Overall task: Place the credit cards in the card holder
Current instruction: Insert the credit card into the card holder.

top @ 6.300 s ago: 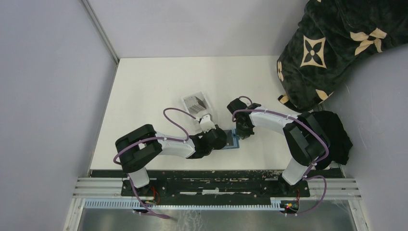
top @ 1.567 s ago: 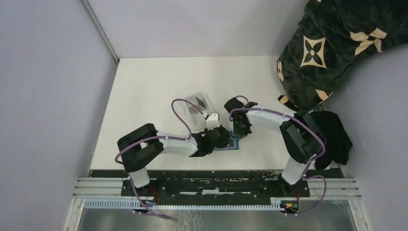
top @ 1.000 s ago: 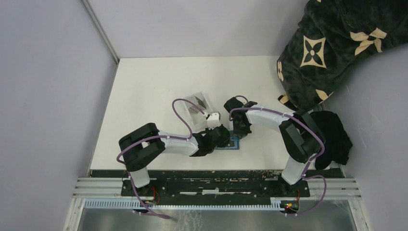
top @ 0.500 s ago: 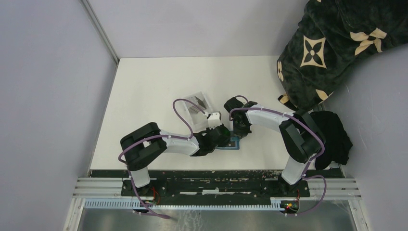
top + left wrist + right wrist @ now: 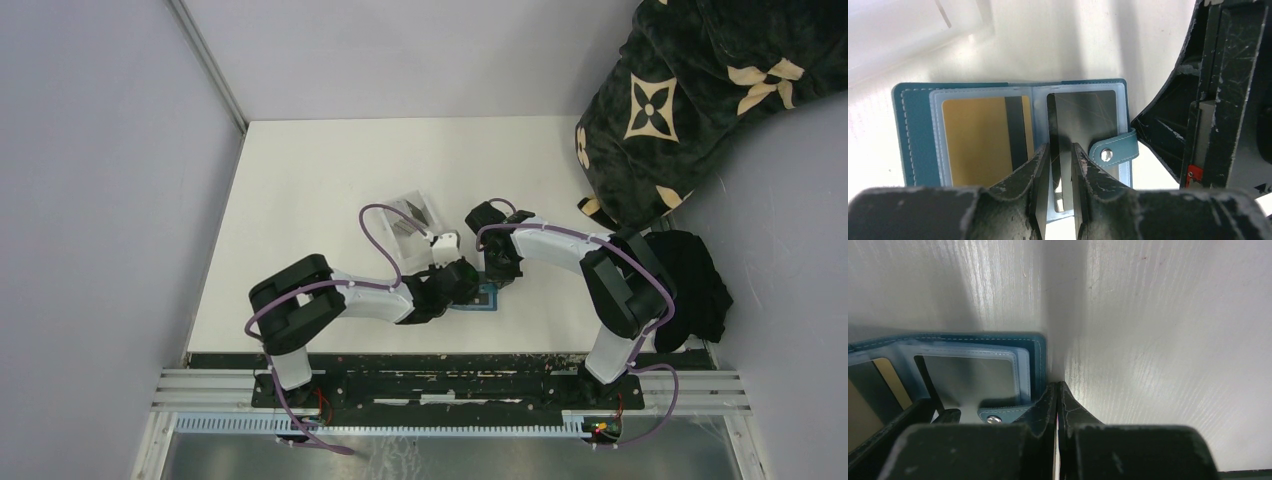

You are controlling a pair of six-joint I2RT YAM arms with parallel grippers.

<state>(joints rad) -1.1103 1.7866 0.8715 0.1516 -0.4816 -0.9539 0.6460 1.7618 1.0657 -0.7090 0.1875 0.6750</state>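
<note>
**A:** Half of the card holder (image 5: 487,298) hides under both wrists from above, right?

**B:** Yes. Close up, the left gripper (image 5: 1059,147) covers the near edge of the dark card (image 5: 1083,112), so I cannot tell whether it touches. The clear tray (image 5: 410,215) holds something too blurred to name.

**A:** Surface, room?

**B:** White table (image 5: 300,180), grey walls, and a dark patterned blanket (image 5: 700,80) at the far right.

**A:** Jaws?

**B:** On the left they stand a narrow slit apart, with nothing visibly clamped. The right gripper (image 5: 1057,387) is pressed together, its tips at the holder's edge beside the snap tab (image 5: 1113,150). The holder lies open on the table. The gold card (image 5: 975,140) is in one pocket and the dark card in the pocket by the tab.
</note>
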